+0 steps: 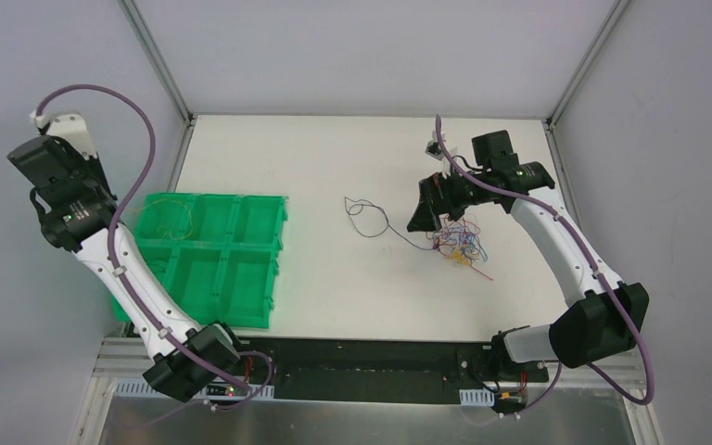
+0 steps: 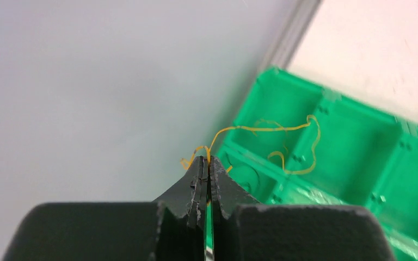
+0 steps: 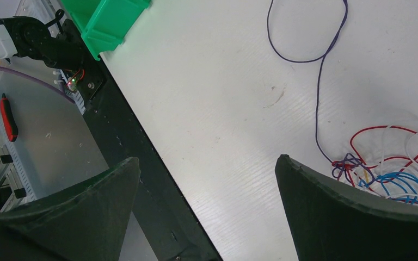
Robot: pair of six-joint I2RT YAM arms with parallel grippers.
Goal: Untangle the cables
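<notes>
**Now one yellow wire is out, another wire lies in the bin, and the rest sit in a knot**

Up on the left side, the left gripper (image 2: 207,160) has its two fingers pressed tight together. They pinch a thin yellow wire (image 2: 261,128) right at the tips. The wire curls away from the fingers and loops above the green bin (image 1: 241,197). From above, it hangs over the far left box of the bin. I cannot tell if it touches the bottom of the box.

Over on the right side, the right gripper (image 1: 426,218) has its fingers wide apart. It holds nothing. It hangs just beside the knot of wires (image 1: 459,243), on the side of the knot that faces the bin. I cannot tell if it touches the knot.

The knot lies on the white table (image 1: 334,287), well apart from the bin. In the right wrist view it has red, blue, white and purple wires in it, and a tiny bit of yellow.

One purple wire (image 3: 318,57) lies flat on the table between the bin and the knot. It makes a big loop, and one end runs into the knot.
</notes>
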